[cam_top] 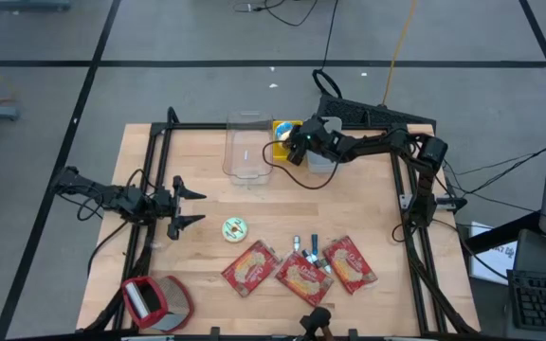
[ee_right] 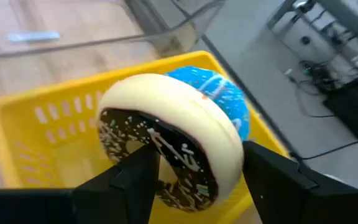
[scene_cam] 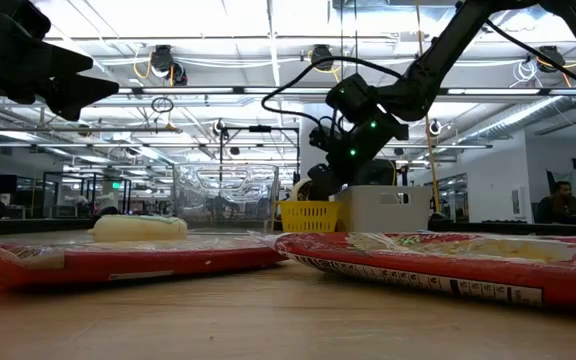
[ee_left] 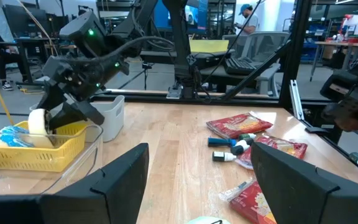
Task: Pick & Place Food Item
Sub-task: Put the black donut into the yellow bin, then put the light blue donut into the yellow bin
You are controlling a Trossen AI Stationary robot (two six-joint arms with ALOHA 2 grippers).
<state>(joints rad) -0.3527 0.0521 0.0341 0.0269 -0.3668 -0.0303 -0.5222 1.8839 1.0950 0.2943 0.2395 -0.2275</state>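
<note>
1. Right gripper (cam_top: 295, 144): positioned over the yellow basket (cam_top: 283, 130) at the far edge of the table (cam_top: 207, 204), just beside the clear plastic container (cam_top: 245, 145).
2. Right jaws: closed part-way on a doughnut (ee_right: 173, 140), cream-coloured with a dark sprinkled face, held on edge between the two fingers (ee_right: 132, 177).
3. Doughnut position: above the basket interior, in the same gripper's hold in the left wrist view (ee_left: 38, 122); contact with the basket floor cannot be told.
4. Basket contents: a blue-iced doughnut (ee_right: 219, 93) directly behind the doughnut, also seen lying inside the basket in the left wrist view (ee_left: 11, 137).
5. Grey box (ee_left: 112, 115): standing just beside the basket, on the side away from the clear container.
6. Left gripper (cam_top: 186, 206): parked at the left side of the table, well apart from the basket, jaws part open and holding nothing.
7. Near table edge: three red food packets (cam_top: 299, 273) lying flat in a row, with small bottles (cam_top: 311, 254) between the middle and right ones.
8. Small green-iced doughnut: lying alone between the left gripper and the packets.
9. Red and grey object (cam_top: 155, 301): resting at the near left corner.
</note>
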